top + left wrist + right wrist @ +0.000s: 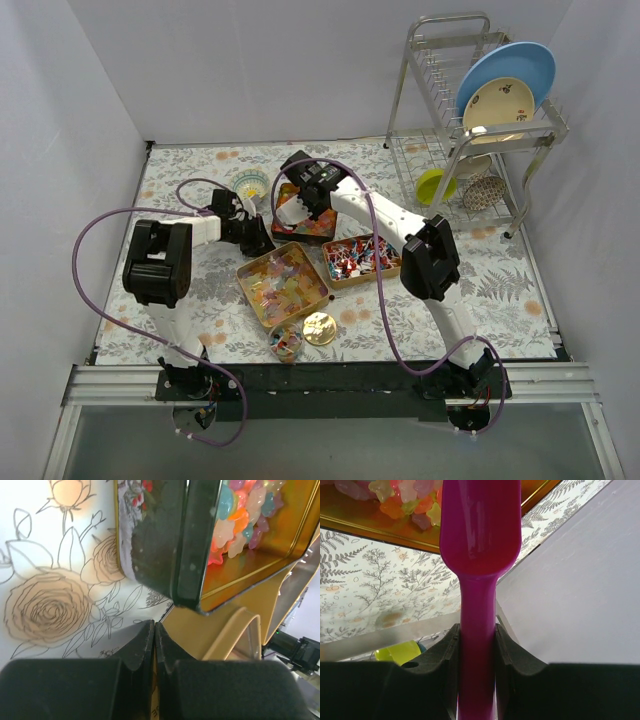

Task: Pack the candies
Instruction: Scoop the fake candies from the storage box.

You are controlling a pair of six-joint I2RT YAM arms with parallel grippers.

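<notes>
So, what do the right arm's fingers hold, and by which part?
The magenta scoop, by its handle just below the bowl, between the right fingers.

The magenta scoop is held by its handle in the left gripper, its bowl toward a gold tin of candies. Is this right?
Not quite. The right gripper holds the magenta scoop by its handle, as the right wrist view shows; the left gripper is shut with no scoop. The bowl does point toward a gold tin of candies.
</notes>
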